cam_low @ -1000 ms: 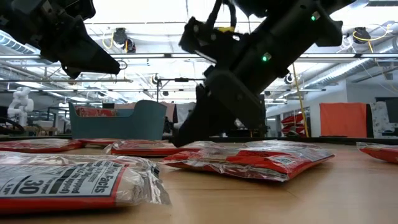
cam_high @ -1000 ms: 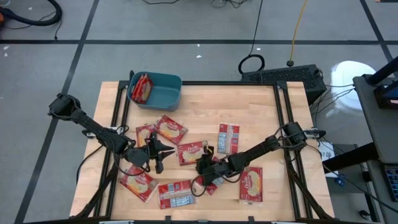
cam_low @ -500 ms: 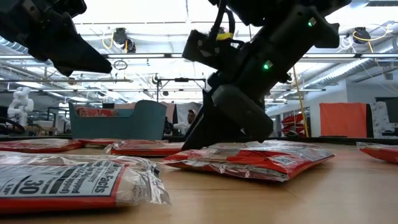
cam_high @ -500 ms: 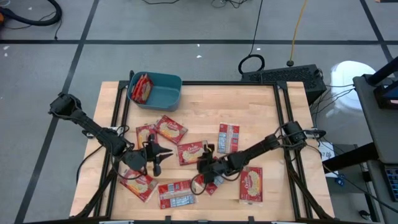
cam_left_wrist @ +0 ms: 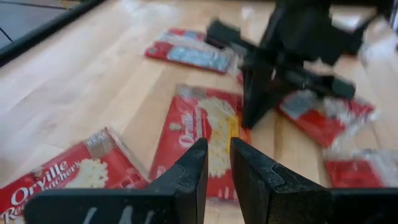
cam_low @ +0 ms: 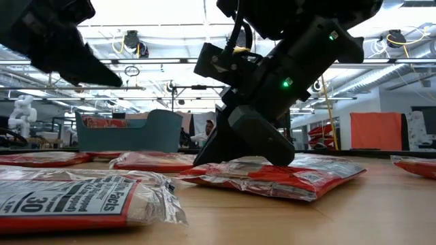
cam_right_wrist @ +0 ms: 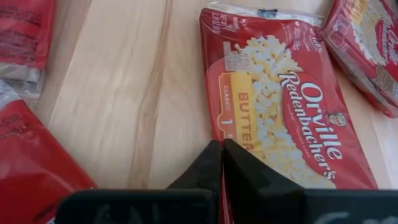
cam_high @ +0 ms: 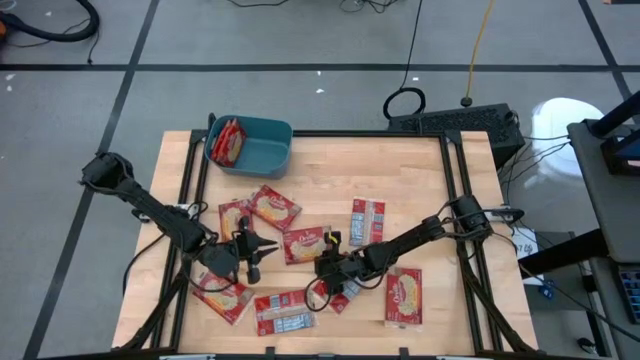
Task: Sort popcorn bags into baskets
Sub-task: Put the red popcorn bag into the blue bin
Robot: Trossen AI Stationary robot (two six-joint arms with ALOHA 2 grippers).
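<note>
Several red popcorn bags lie flat and scattered on the wooden table (cam_high: pixel 420 180). The teal basket (cam_high: pixel 262 150) stands at the far left with packets (cam_high: pixel 228 142) inside. My right gripper (cam_high: pixel 321 263) is shut at the edge of a picture-side-up bag (cam_high: pixel 306 243) near the table's middle. My left gripper (cam_high: pixel 262 245) hovers just left of that bag, its fingers (cam_left_wrist: pixel 198 163) a narrow gap apart with nothing between them. My right gripper (cam_right_wrist: pixel 222 149) has its shut fingertips on one long edge (cam_right_wrist: pixel 211 118) of the bag (cam_right_wrist: pixel 292 106), toward a corner, slanting down from the table's right. The fingers hide whether the wrapper is pinched between them. The bag lies flat on the table.
Other bags lie around: two overlapping at the far left (cam_high: pixel 272 207), one print-side-up (cam_high: pixel 368 222), one at the near right (cam_high: pixel 404 297), and more along the near edge (cam_high: pixel 283 312) (cam_high: pixel 222 295) (cam_high: pixel 340 295). Black rails (cam_high: pixel 455 180) frame the table's sides.
My right gripper has sunk a little onto the bag near the table's middle. That bag has shifted slightly left; the other bags lie where they were.
</note>
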